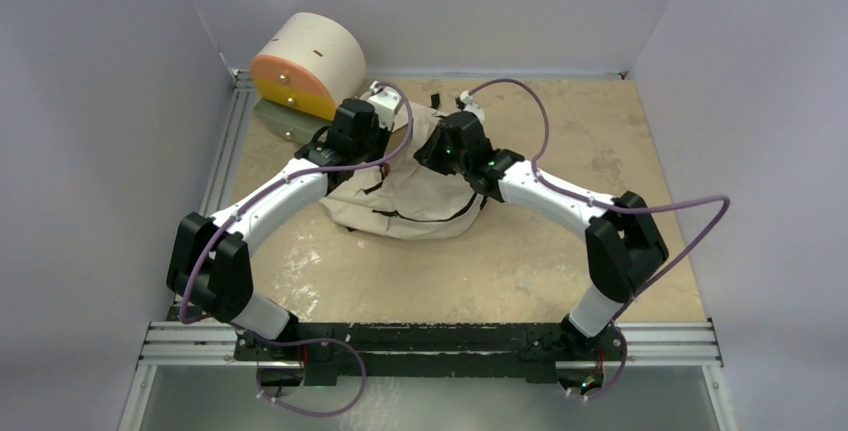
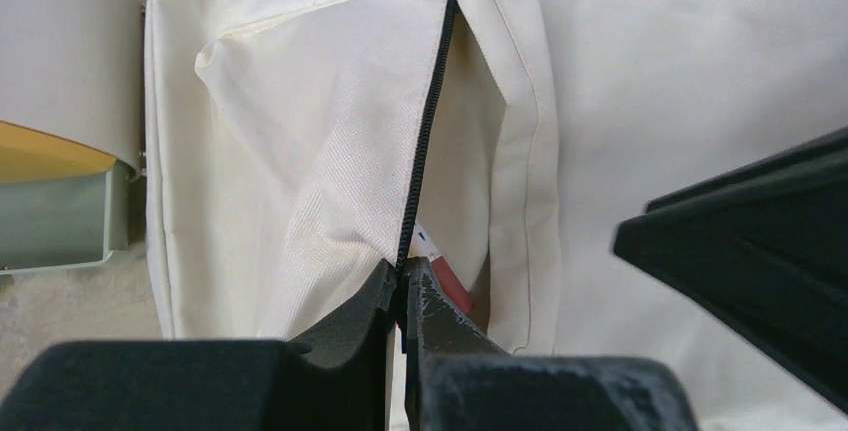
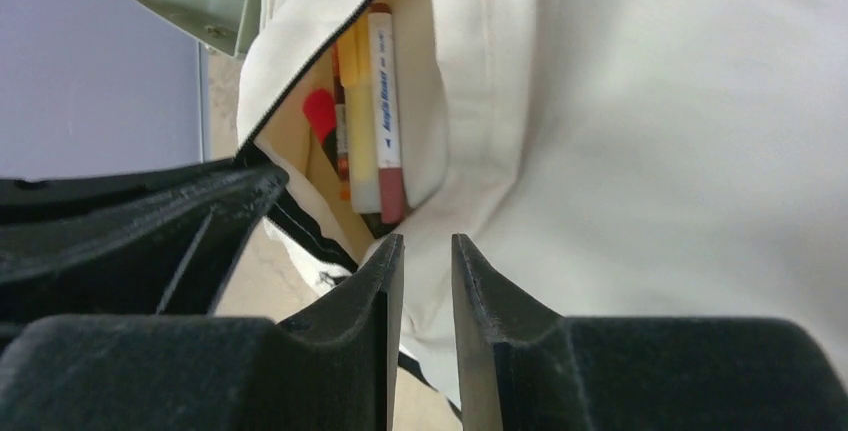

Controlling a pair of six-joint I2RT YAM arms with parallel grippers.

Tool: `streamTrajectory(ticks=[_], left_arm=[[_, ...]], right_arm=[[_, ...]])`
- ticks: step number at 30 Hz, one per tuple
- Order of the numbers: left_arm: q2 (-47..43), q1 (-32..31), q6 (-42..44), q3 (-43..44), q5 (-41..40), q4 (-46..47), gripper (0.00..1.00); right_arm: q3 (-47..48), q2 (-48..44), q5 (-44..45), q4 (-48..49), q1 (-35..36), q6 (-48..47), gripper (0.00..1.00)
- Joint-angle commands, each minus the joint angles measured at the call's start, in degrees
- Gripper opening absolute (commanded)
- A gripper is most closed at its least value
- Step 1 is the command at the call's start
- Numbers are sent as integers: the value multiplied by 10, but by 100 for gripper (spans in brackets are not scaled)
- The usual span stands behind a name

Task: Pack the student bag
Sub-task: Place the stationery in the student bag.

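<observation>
as left fingers (image 2: 432, 309) pinch, student bag (image 2: 300, 151) between

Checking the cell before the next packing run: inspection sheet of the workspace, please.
Surface: beige tabletop, scuffed white in patches.
Job's things: student bag lying mid-table, pocket unzipped; markers inside.
Clutter: cream-and-orange drawer unit at back left.
Hands: left hand shut on the bag's zipper edge; right hand slightly open over the fabric beside the pocket.
Cables: purple cables loop free off both arms.
Surroundings: pale walls on three sides; metal rail at near edge.
</observation>
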Motion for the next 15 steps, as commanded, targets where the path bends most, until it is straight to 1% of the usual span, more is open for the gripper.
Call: streamTrajectory(ticks=[1,4,7,10,12,15], left_arm=[[-9,1,-6,28,29,17,0],[-3,0,-12,30,42,16,0],[3,-1,-15,31,49,15,0],[8,-3,-15,33,49,12,0],[9,-3,-14,33,49,12,0],[10,-3,-14,33,49,12,0]], right_arm=[[-38,-76,58,4,2,-23,27],[-64,-93,66,15,1,-35,30],[-58,-80,67,13,0,-40,40],[-27,-49,67,12,1,-38,46],[0,-23,78,21,1,-45,48],[53,24,77,3,3,-45,50]])
